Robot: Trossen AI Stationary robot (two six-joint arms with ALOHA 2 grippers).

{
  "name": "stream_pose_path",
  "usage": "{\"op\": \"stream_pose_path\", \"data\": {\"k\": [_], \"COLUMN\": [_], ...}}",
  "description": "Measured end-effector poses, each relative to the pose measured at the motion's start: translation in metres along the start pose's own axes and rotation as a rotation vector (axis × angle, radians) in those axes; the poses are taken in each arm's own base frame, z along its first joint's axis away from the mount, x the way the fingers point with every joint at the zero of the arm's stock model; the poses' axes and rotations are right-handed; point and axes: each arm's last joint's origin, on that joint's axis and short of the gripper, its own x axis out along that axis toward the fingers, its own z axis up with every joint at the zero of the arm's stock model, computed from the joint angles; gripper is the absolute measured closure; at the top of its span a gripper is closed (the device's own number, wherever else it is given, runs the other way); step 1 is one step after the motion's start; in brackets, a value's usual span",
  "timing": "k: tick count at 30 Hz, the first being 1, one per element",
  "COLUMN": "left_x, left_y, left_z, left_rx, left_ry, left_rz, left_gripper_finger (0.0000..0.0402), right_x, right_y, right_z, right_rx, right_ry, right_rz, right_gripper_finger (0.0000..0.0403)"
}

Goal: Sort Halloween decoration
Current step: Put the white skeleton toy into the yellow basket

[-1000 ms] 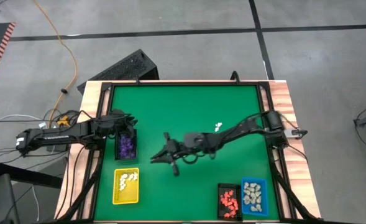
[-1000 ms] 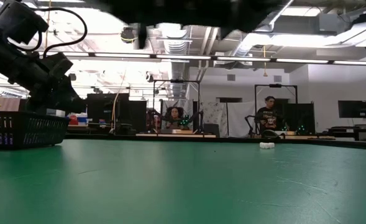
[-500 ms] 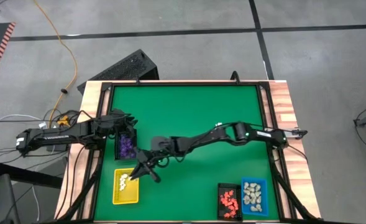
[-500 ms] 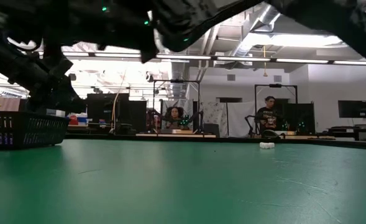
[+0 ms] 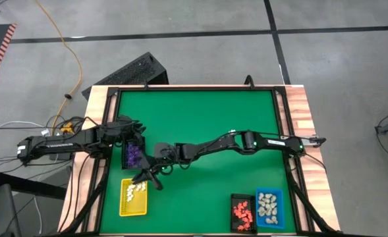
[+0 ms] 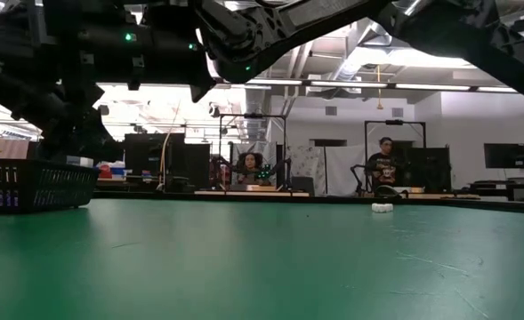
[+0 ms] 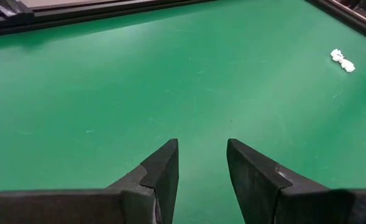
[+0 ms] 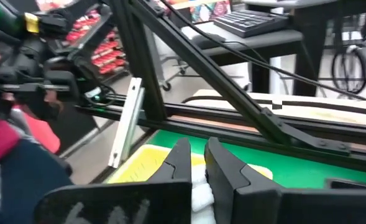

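My right gripper (image 5: 145,178) reaches across the green mat and hangs over the far end of the yellow tray (image 5: 133,196), which holds several white figurines. It is shut on a white figurine (image 8: 199,186). My left gripper (image 7: 201,163) is open and empty at the table's left, over the far end of the black tray (image 5: 134,155) of purple figurines. A white figurine (image 7: 342,60) lies on the mat near the middle right; it also shows in the low view (image 6: 382,208). My right gripper pinches the white figurine (image 8: 199,186) between its two fingers (image 8: 181,163). The fingers slant down toward the table's left near corner. The figurine is lifted clear, above the yellow tray (image 8: 146,163).
A black tray with orange-red figurines (image 5: 242,212) and a blue tray with cream figurines (image 5: 268,205) stand at the near right. A raised black frame (image 5: 280,112) borders the mat. People sit at desks in the room beyond (image 6: 386,164).
My right gripper has gone from the mat's middle toward the table's left and near edges, ending over the yellow tray's far end.
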Motion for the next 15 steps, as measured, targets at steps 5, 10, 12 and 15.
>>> {"op": "stream_pose_path", "data": {"k": [5, 10, 12, 15], "left_x": [0.0000, 0.0000, 0.0000, 0.0000], "left_y": [0.0000, 0.0006, 0.0006, 0.0006], "left_z": [0.0000, 0.0004, 0.0004, 0.0004], "left_rx": [0.000, 0.000, 0.000, 0.000], "left_ry": [0.000, -0.013, -0.013, -0.013], "left_rz": [0.001, 0.022, 0.022, 0.022], "left_gripper_finger": [0.0276, 0.0276, 0.0276, 0.0276], "right_x": [0.0000, 0.0016, 0.0032, 0.0045], "right_y": [-0.0008, 0.0021, 0.0050, 0.0075], "right_z": [-0.0010, -0.0028, -0.0038, -0.0044], "right_rx": [-0.005, -0.040, -0.047, -0.049], "right_ry": [0.007, 0.020, 0.025, 0.028], "right_rz": [-0.022, -0.028, -0.041, -0.047], "right_gripper_finger": [0.0365, 0.0358, 0.0347, 0.0328]}}
